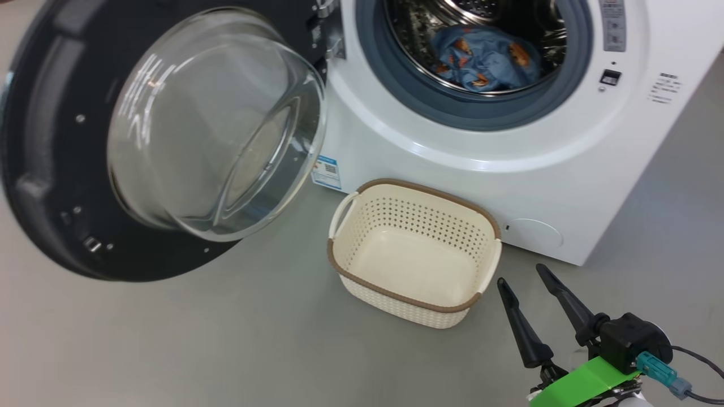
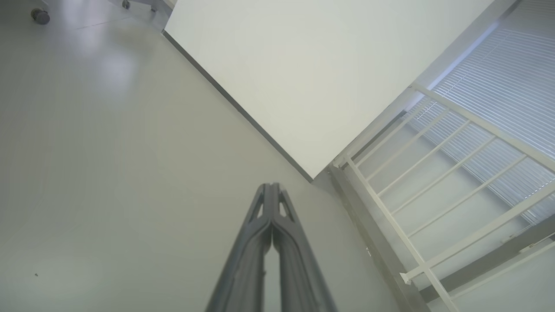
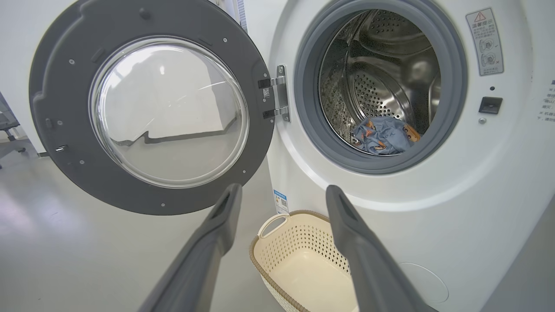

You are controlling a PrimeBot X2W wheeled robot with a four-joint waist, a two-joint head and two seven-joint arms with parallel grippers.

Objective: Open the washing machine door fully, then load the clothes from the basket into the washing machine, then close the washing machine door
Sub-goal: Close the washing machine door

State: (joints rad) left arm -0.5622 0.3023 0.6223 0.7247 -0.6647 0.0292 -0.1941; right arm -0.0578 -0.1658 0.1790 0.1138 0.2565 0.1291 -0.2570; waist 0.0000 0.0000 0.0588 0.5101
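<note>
So, right fingers (image 1: 523, 330) spread wide, empty, near the basket (image 1: 413, 223), which looks empty; left fingers (image 2: 251, 260) pinched shut on nothing. Blue printed clothes (image 1: 486, 56) sit inside the washing machine (image 1: 509, 186). The washing machine door (image 1: 215, 124) stands swung open: rigid, weighty, so I'd push its black rim (image 1: 39, 169) far from the hinge (image 3: 281, 97).

The left pincer (image 2: 272, 188) has fingers pressed together, while the right pincer (image 1: 520, 275) stands spread wide.

Glossy grey floor (image 2: 108, 151); white wall (image 2: 303, 65); white railing (image 2: 477, 122) before slatted blinds (image 2: 516, 82).
</note>
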